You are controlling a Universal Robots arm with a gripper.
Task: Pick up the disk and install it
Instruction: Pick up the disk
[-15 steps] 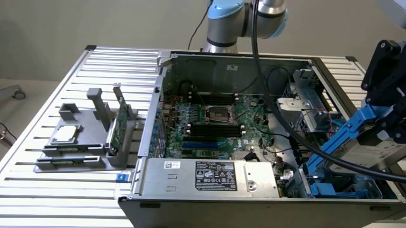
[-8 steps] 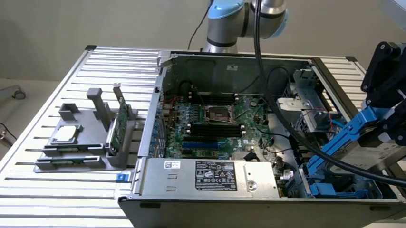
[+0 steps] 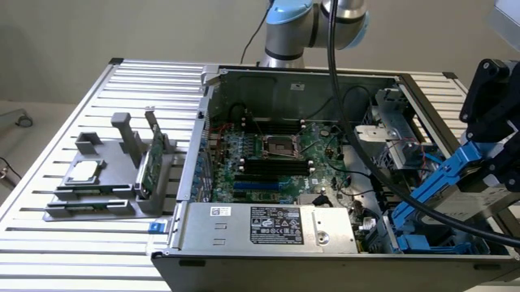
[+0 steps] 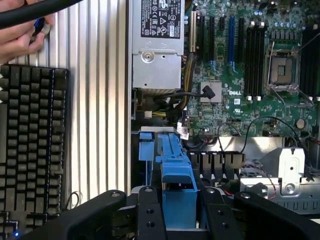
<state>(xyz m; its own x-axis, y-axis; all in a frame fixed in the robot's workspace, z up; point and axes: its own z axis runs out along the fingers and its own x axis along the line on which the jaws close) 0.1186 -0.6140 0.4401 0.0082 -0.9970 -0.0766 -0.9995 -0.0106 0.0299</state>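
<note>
The disk (image 3: 467, 204) is a silver-grey drive in a blue carrier frame. It hangs tilted at the exterior view's right, over the front right corner of the open computer case (image 3: 213, 140). My black gripper (image 3: 494, 131) is above it, shut on the carrier. In the wrist view the blue carrier (image 4: 176, 165) runs between the two black fingers (image 4: 150, 215) of the gripper (image 4: 181, 216). Under it are the blue drive bay rails (image 4: 146, 150) and the case's metal bracket (image 4: 290, 175).
Inside the case are the motherboard (image 3: 272, 158) and a silver power supply (image 3: 268, 228). A grey fixture (image 3: 97, 182) on the slatted table holds a small square chip (image 3: 85, 172) and an upright green card (image 3: 154, 161). A keyboard (image 4: 30, 150) and a hand (image 4: 20, 37) are beside the case. A black cable (image 3: 357, 140) crosses it.
</note>
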